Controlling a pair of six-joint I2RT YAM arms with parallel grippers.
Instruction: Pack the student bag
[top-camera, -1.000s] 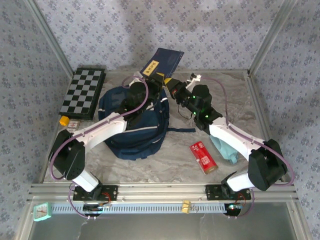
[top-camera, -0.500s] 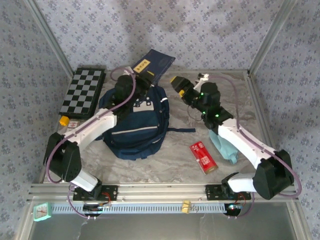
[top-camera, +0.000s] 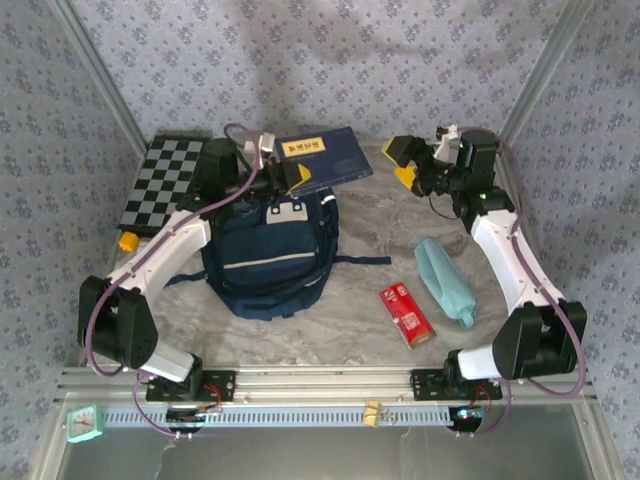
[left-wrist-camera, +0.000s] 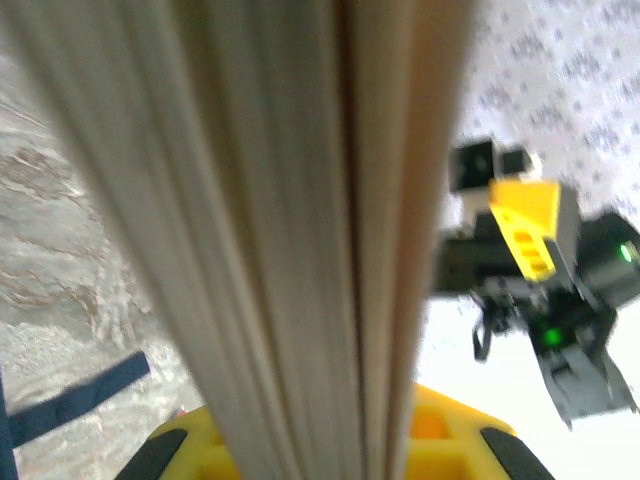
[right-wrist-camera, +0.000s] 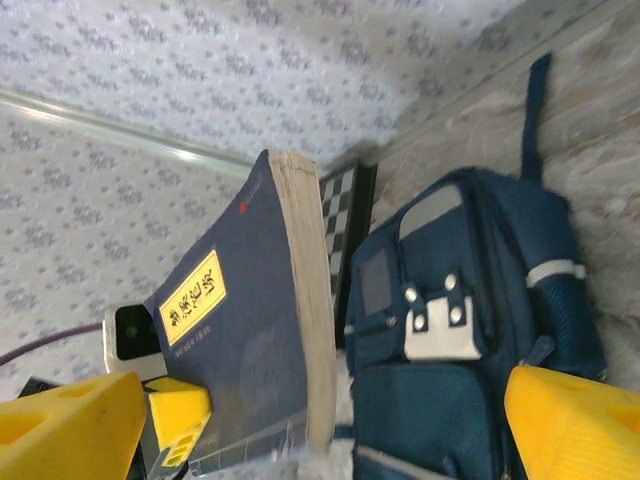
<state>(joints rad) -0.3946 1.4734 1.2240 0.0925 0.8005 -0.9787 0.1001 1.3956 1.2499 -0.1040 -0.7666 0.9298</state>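
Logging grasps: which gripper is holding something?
The left gripper, clamped on the navy book; the right gripper stands open and empty.

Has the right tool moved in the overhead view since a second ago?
Yes. The right tool has drawn back rightward, away from the student bag and toward the far-right corner post.

Book behind student bag; chessboard left — pouch right
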